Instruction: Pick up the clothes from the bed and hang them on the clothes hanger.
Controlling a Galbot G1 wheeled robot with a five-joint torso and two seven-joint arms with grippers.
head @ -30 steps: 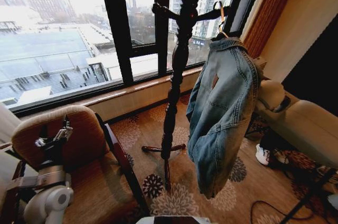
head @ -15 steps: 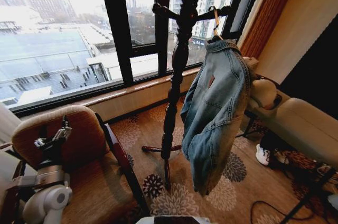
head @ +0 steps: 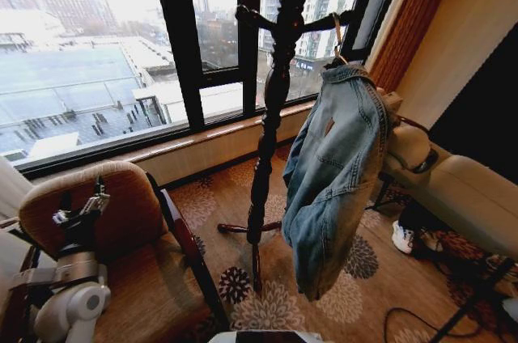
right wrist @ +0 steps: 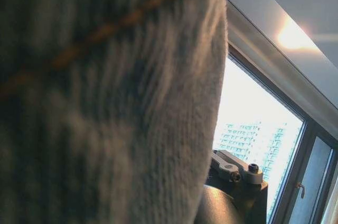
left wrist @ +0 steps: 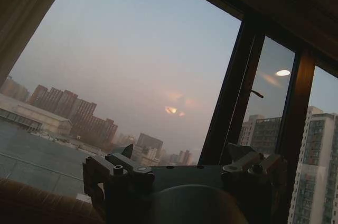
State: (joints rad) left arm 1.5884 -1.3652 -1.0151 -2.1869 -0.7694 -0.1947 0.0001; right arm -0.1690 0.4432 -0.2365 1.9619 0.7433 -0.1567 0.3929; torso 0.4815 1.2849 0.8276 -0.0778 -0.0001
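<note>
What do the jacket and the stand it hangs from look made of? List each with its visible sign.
Denim jacket: washed light-blue denim, matte; orange seam stitching, a faded, mottled weave and a small brown patch below the collar.
Coat stand: apparently dark stained wood with a glossy finish; its post is turned in rings and bulbs that catch highlights, though lacquered metal can't be ruled out.

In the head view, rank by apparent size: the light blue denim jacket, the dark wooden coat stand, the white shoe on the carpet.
1. Dark wooden coat stand, tallest, its top cut off by the frame.
2. Light blue denim jacket, broader than the stand, shorter.
3. White shoe, clearly smallest.
</note>
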